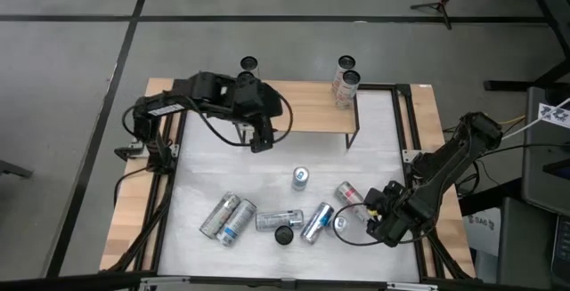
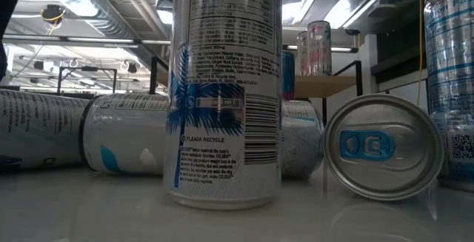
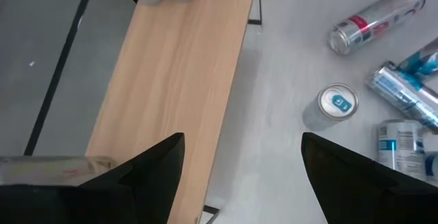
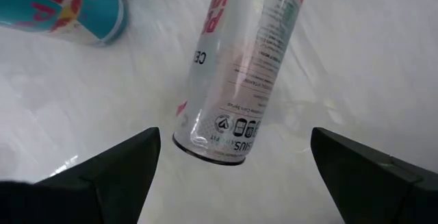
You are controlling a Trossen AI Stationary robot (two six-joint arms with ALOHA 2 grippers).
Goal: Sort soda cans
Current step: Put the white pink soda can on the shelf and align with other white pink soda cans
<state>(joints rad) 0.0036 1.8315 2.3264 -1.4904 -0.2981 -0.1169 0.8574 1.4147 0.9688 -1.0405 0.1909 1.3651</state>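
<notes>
While the left gripper (image 1: 260, 142) waits open by the shelf (image 3: 171, 73) | right gripper (image 4: 233, 176) hangs open over a red-marked can (image 4: 239, 66) lying ahead | should straddle its middle squarely before closing.

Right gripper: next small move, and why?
Probably ease forward and down so the open jaws straddle the red-marked can. The right gripper sits just short of its end, the can lies on its side on the table, and nothing is held.
</notes>
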